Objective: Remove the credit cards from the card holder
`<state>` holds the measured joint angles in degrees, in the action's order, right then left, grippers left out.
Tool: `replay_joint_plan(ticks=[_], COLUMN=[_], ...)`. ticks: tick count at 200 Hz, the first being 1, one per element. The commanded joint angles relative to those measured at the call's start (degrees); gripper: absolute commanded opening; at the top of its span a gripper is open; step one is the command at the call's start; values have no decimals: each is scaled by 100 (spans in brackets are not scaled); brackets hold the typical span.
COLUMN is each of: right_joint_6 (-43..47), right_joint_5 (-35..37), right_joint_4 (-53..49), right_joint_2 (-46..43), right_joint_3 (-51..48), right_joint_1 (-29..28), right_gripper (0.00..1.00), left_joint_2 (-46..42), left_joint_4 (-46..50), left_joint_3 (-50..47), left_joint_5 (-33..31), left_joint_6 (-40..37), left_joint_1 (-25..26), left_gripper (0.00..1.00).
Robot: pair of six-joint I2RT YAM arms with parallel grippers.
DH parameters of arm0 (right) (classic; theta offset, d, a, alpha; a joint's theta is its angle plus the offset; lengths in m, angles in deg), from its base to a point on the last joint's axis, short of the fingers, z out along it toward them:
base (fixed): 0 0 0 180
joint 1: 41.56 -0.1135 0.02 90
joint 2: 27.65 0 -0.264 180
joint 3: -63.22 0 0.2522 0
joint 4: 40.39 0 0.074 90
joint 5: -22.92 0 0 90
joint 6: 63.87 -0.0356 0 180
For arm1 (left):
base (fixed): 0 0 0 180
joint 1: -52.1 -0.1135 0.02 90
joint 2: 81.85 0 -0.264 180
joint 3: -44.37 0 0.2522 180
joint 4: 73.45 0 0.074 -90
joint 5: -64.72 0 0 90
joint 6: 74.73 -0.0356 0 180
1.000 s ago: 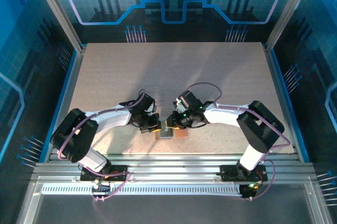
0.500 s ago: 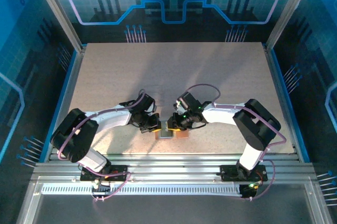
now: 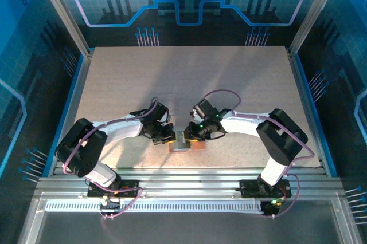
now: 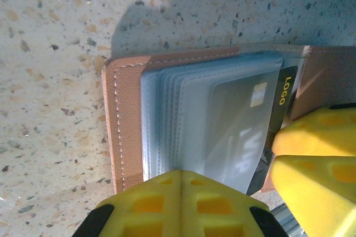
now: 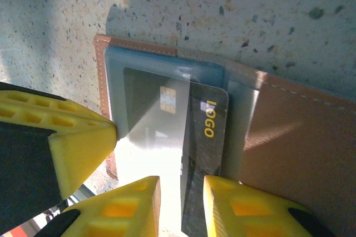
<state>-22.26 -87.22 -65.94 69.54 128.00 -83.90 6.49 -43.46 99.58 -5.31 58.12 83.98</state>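
The salmon-pink card holder (image 4: 119, 120) lies open on the speckled table near the front edge, also in the top view (image 3: 198, 146). Its pale blue-grey pockets (image 4: 183, 109) face up. A dark credit card (image 5: 208, 137) marked LOGO sticks partly out of a pocket (image 4: 285, 98). My left gripper (image 4: 181, 171) is shut, with its tips pressed on the pockets. My right gripper (image 5: 181, 192) stands slightly open over the card's lower end, which lies in the gap between its fingers. Both grippers (image 3: 170, 136) (image 3: 188, 135) meet over the holder.
The metal rail (image 3: 183, 175) at the table's front edge runs just below the holder. The table (image 3: 189, 78) stretches away behind the arms, with blue walls on both sides.
The right arm has shifted slightly to the right over the holder. The left arm and the holder have stayed where they were.
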Motion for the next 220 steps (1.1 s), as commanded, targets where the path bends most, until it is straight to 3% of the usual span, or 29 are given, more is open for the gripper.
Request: replay_joint_plan(ticks=[1,79,220], right_joint_6=[79,-79,-93], right_joint_5=[183,-150,-580], right_joint_4=[-280,236,705], right_joint_2=[-308,-585,-190], right_joint_3=[53,-416,-557], right_joint_1=[4,269,416], right_gripper=[27,27,27], left_joint_2=[35,-400,220], left_joint_4=[196,458,201], left_joint_3=[-100,360,197], left_joint_5=[-108,93,195], left_joint_6=[-163,-58,-90], left_joint_1=[-56,-37,29], left_gripper=[0,0,0])
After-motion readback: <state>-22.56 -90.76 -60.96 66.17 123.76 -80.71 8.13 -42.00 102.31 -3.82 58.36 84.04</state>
